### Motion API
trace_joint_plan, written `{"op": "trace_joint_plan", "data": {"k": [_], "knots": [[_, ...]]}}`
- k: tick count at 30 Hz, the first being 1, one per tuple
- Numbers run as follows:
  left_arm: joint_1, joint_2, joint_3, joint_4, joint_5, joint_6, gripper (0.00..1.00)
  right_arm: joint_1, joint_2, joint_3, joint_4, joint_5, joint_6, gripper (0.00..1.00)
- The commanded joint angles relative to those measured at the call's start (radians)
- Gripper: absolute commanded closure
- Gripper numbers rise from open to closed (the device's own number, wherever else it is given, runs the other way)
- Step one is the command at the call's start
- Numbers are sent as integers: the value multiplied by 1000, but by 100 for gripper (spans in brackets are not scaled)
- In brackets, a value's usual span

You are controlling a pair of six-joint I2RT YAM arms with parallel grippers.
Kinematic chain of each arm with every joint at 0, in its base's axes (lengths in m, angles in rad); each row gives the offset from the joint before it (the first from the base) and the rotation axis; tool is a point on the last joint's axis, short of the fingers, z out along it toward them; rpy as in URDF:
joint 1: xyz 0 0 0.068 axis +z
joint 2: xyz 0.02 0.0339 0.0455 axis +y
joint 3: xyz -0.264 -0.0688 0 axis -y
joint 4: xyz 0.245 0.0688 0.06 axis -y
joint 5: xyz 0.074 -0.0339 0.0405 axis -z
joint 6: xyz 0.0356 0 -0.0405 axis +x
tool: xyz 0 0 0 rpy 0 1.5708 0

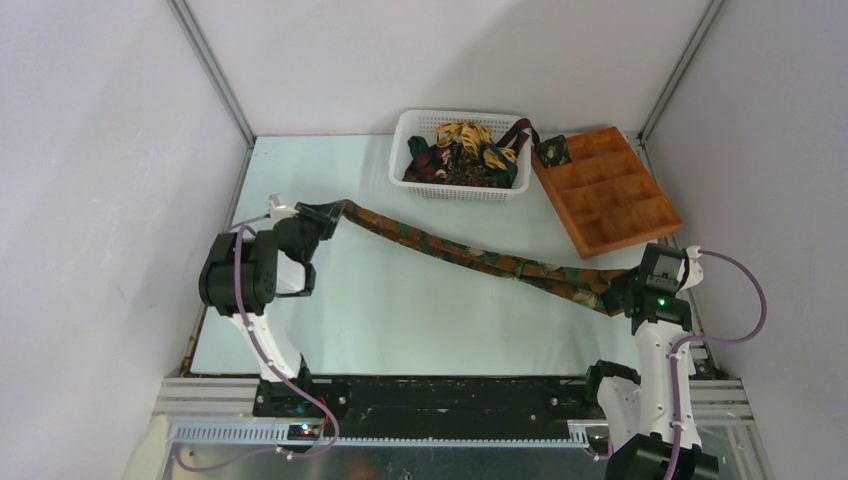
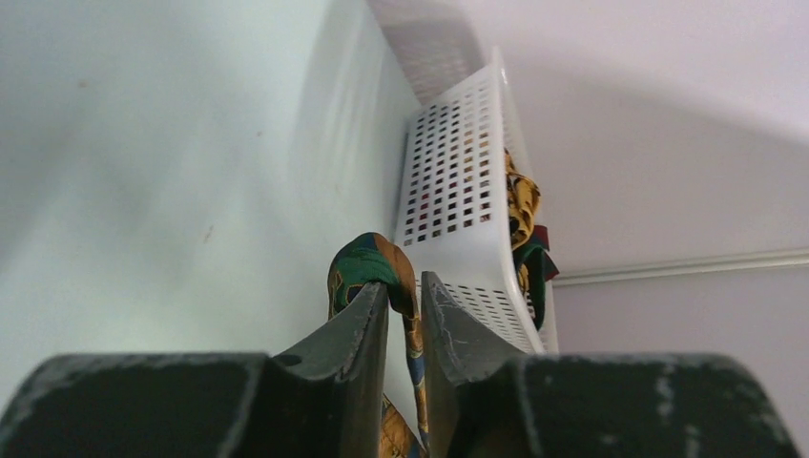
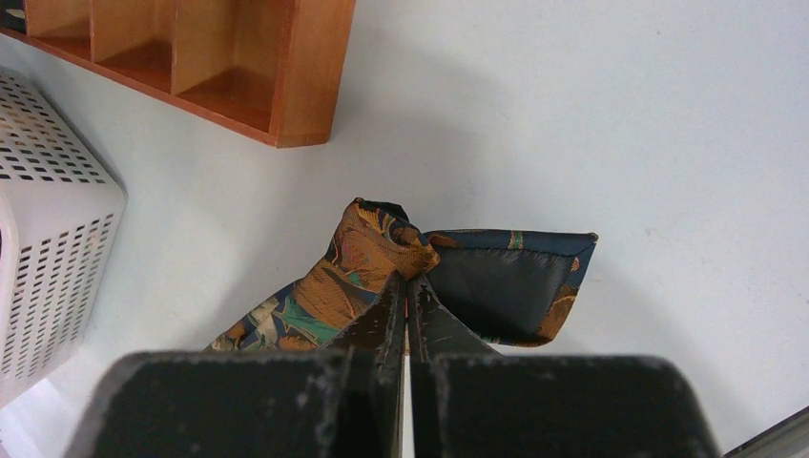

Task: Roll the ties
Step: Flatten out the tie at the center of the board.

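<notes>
One long tie (image 1: pixel 480 260), patterned in dark green, brown and orange, stretches across the table between both grippers. My left gripper (image 1: pixel 325 213) is at its narrow end. In the left wrist view the jaws (image 2: pixel 405 286) stand slightly apart, and the tie (image 2: pixel 367 258) drapes over one fingertip and hangs through the gap. My right gripper (image 1: pixel 622 290) is shut on the wide end. In the right wrist view the fingers (image 3: pixel 408 279) pinch a bunched fold of the tie (image 3: pixel 353 262), its dark lining turned up. More ties (image 1: pixel 465 150) lie heaped in the basket.
The white plastic basket (image 1: pixel 410 140) stands at the back centre, close ahead of the left gripper (image 2: pixel 458 172). The orange-brown compartment tray (image 1: pixel 610 190) lies right of it, with a small dark coil (image 1: pixel 551 150) in its far corner. The tray's corner (image 3: pixel 305 67) is near the right gripper.
</notes>
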Motion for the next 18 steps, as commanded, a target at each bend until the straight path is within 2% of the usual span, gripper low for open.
{"op": "trace_joint_plan", "data": {"k": [1,5,6,8,12,15,16,17,18], "knots": [[7,-42,-7,-11,-61,-1,74,-6,-11,4,4,24,-8,100],[6,-41,-6,-36,-63,-16,64,-6,-11,4,0,26,-11,100],[7,-42,-6,-40,-63,-17,55,-6,-11,4,0,25,-11,100],[7,-46,-6,-58,-65,-18,43,-6,-12,4,0,24,-11,100],[7,-64,-5,-92,-68,-18,38,-6,-11,4,0,21,-13,100],[7,-90,-5,-138,-70,-15,43,-5,-11,4,2,19,-13,100],[6,-97,-5,-147,-70,-12,50,-5,-11,4,1,17,-14,100],[7,-109,-4,-165,-69,-9,64,-5,-11,4,2,17,-14,100],[6,-116,-4,-182,-66,0,71,-5,-11,4,3,16,-14,100]]}}
